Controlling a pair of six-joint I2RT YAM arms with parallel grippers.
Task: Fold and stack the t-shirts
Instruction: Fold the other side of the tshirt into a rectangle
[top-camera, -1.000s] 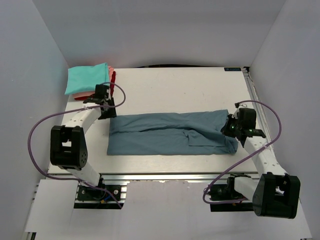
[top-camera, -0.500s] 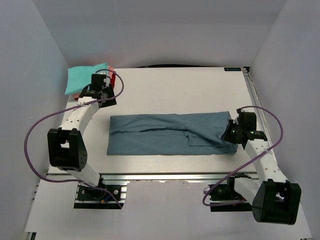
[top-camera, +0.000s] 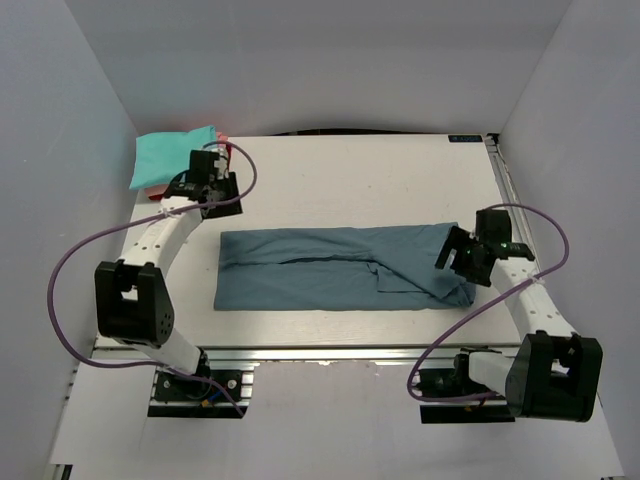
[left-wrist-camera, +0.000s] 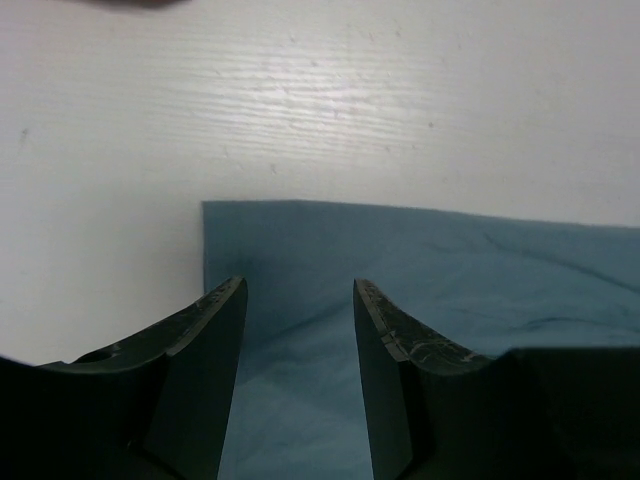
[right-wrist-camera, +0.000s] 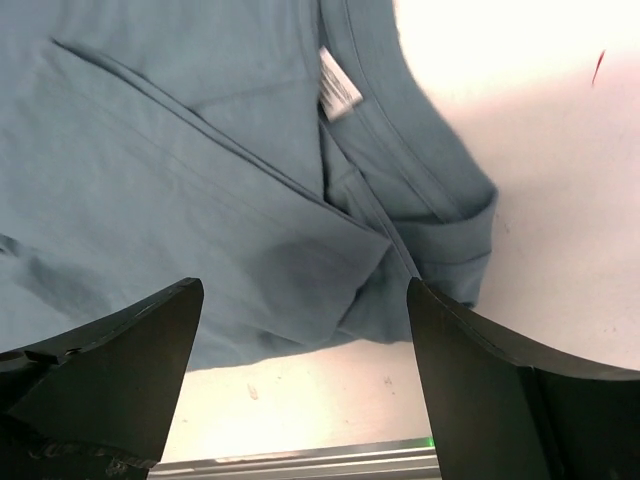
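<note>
Not much to read here, honestly: the only label is the white neck tag (right-wrist-camera: 340, 85) on the slate-blue t-shirt (top-camera: 340, 268), and it's too blurry to make out any print. It sits just past your right gripper (right-wrist-camera: 305, 284), a bit toward the right-hand finger. Those fingers are spread wide with nothing in them, hovering over the collar end of the tee, with its folded near edge running between them. Your left gripper (left-wrist-camera: 298, 290) has its fingers apart too, gripping nothing. The other end of the blue tee lies between and beyond them, its corner just past the left-hand finger. There's a small blue strip (top-camera: 462, 139) on the table's far edge, also unreadable. The teal tee (top-camera: 170, 158) sits folded just beside the left gripper, on the side away from the blue one, with a salmon-pink tee (top-camera: 222, 140) and a red tee (top-camera: 229, 153) peeking out underneath. The table (top-camera: 400, 180) is white with faint grain, a metal rail (top-camera: 330, 352) runs along its near edge, and plain pale walls (top-camera: 300, 60) box it in.
</note>
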